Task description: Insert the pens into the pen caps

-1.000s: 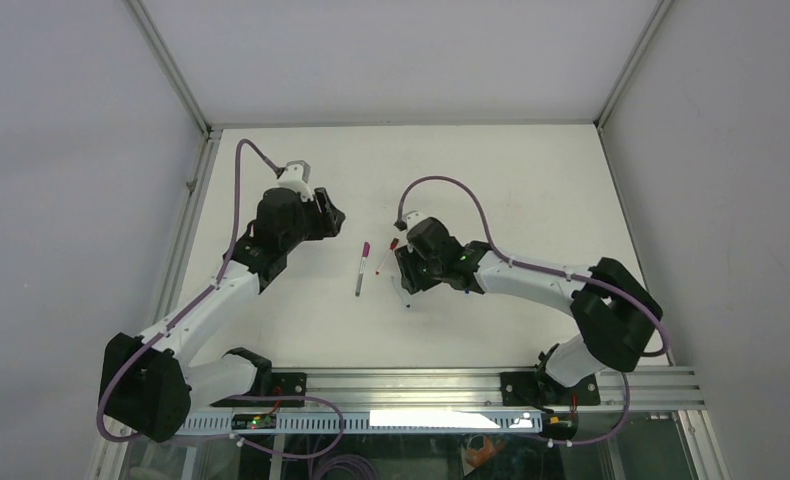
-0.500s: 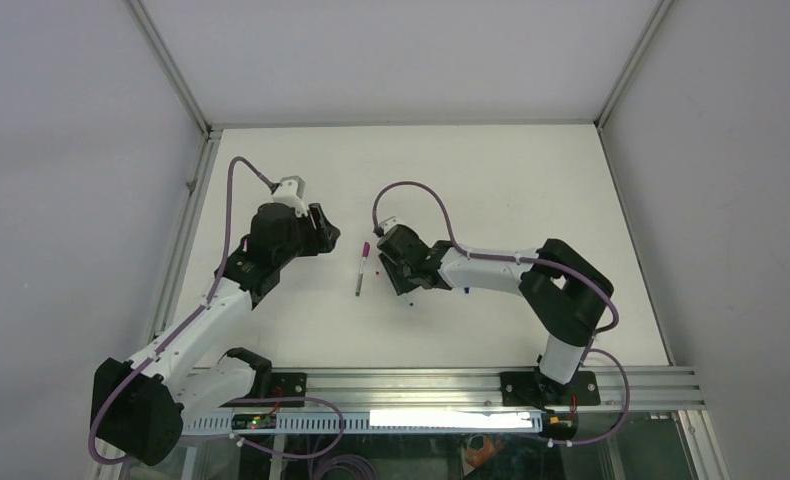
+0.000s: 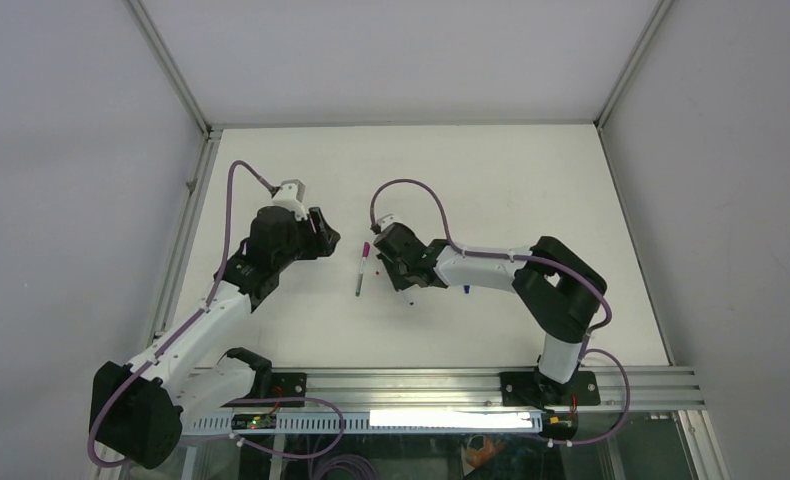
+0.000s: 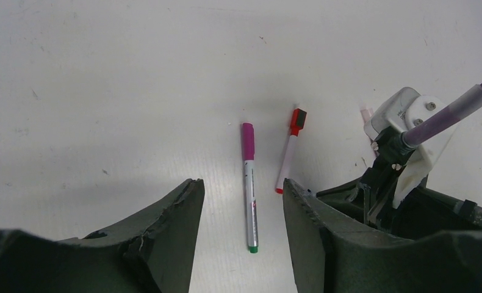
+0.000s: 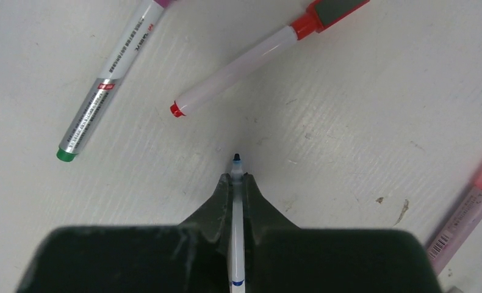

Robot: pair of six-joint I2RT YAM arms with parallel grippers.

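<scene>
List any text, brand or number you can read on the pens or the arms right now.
Nothing reads clearly.
Grey-barrelled pen: small print and a red mark along the barrel, too blurred to read.
Pink pen: a barcode with tiny digits, too small to read.
White block on the right wrist: faint marking, unreadable.
Red-capped pen: no print visible.
White pen, gripped: only a blue ring, no print.

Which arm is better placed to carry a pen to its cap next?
Right. The right pincer is shut on a thin white pen, tip protruding. The left pincer is open, empty, above the magenta-capped pen and red-capped pen.
</scene>
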